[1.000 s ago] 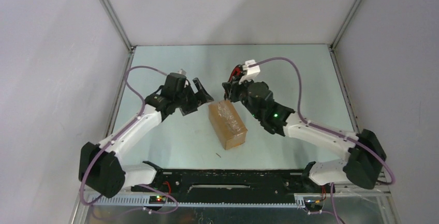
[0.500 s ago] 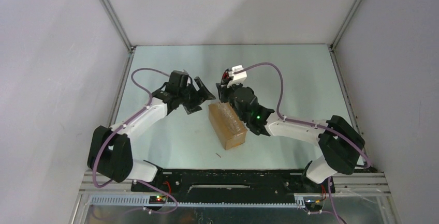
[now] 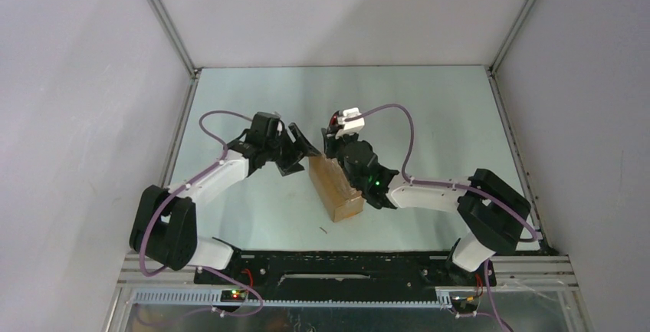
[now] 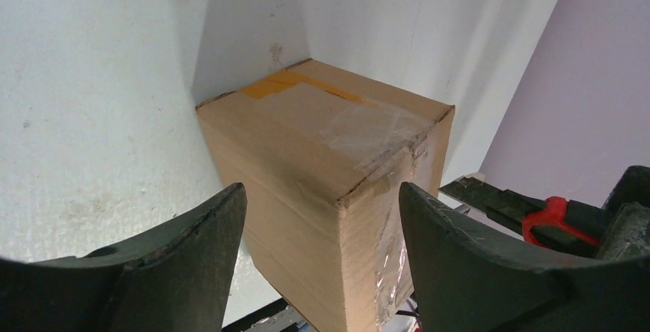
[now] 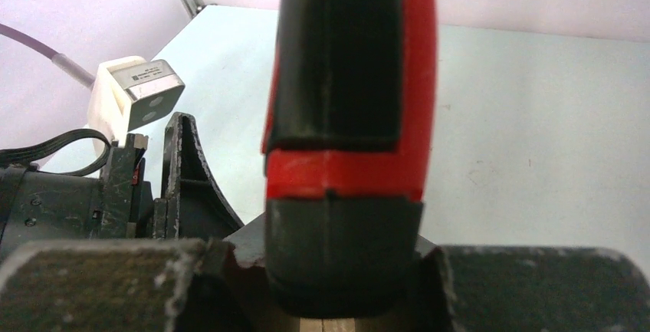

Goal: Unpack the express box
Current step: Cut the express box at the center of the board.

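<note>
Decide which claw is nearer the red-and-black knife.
Right. The right claw is shut on the knife; the left claw, open, is at the box's far corner.

One express box (image 3: 336, 194), one knife (image 5: 346, 117)

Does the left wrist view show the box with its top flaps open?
No, the box stands closed, with clear tape stuck across its top and down over the near edge.
</note>
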Tool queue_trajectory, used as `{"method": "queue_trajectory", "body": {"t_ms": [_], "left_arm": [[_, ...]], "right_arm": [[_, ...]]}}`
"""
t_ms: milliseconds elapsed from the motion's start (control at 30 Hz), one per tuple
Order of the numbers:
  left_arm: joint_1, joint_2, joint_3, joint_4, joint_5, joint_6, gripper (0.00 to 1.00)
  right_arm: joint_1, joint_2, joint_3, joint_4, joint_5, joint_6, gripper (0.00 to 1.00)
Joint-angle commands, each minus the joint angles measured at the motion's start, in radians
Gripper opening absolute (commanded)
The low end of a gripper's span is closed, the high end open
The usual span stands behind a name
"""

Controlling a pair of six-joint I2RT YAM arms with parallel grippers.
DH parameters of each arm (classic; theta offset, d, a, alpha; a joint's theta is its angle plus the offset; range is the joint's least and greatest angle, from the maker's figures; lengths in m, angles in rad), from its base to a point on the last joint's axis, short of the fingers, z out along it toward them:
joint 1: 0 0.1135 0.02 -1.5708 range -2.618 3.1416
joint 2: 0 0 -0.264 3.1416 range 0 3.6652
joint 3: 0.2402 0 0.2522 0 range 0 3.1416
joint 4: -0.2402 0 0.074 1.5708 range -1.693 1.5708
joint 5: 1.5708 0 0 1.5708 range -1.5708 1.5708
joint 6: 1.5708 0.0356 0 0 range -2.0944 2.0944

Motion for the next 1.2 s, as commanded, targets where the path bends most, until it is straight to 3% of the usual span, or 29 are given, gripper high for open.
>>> {"method": "queue_trajectory", "body": {"t_ms": [0, 700, 1167], "left_arm": [[0.005, -0.013, -0.027, 0.034, 0.020, -0.026, 0.75], [0.006, 0.003, -0.035, 0.025, 0.017, -0.053, 0.67], [0.006, -0.012, -0.034, -0.059, -0.087, -0.087, 0.64]], "right_arm": [[0.013, 0.018, -0.017, 0.148, 0.060, -0.036, 0.00], [0.041, 0.070, -0.059, 0.242, 0.079, -0.096, 0.00], [0.052, 0.032, -0.107, 0.257, 0.101, -0.124, 0.00]]}}
